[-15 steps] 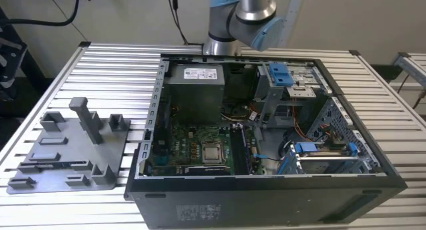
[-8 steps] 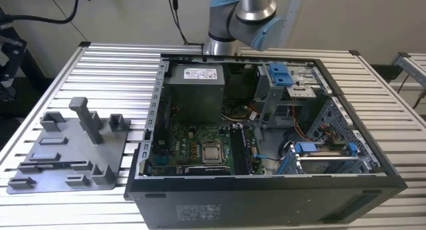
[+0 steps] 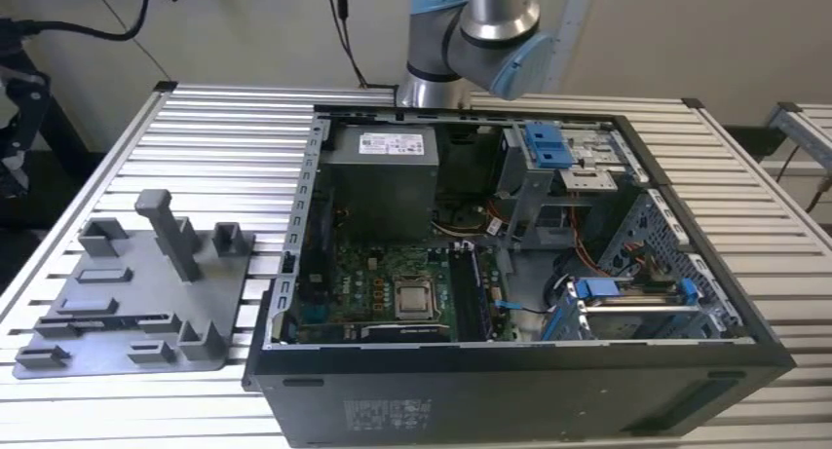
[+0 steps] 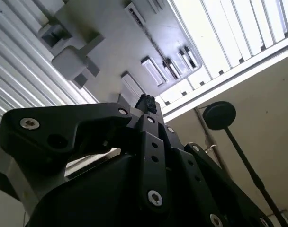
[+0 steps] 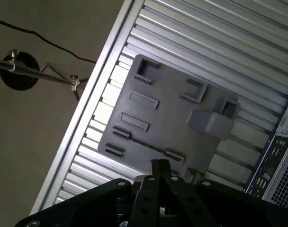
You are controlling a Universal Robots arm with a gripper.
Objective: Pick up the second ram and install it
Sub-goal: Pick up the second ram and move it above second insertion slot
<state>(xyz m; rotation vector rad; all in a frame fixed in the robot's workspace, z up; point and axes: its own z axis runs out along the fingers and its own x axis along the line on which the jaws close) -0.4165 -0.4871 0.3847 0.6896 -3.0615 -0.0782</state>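
Above bench (image 3: 221, 128), aimed at grey tray (image 5: 167, 118) lying 9 o'clock of computer case (image 3: 520, 356): gripper (image 5: 159, 165), shut; second ram's lie indeterminate.

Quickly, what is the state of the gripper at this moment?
Gripper: closed, fingertips together, above the gray tray; it holds nothing.
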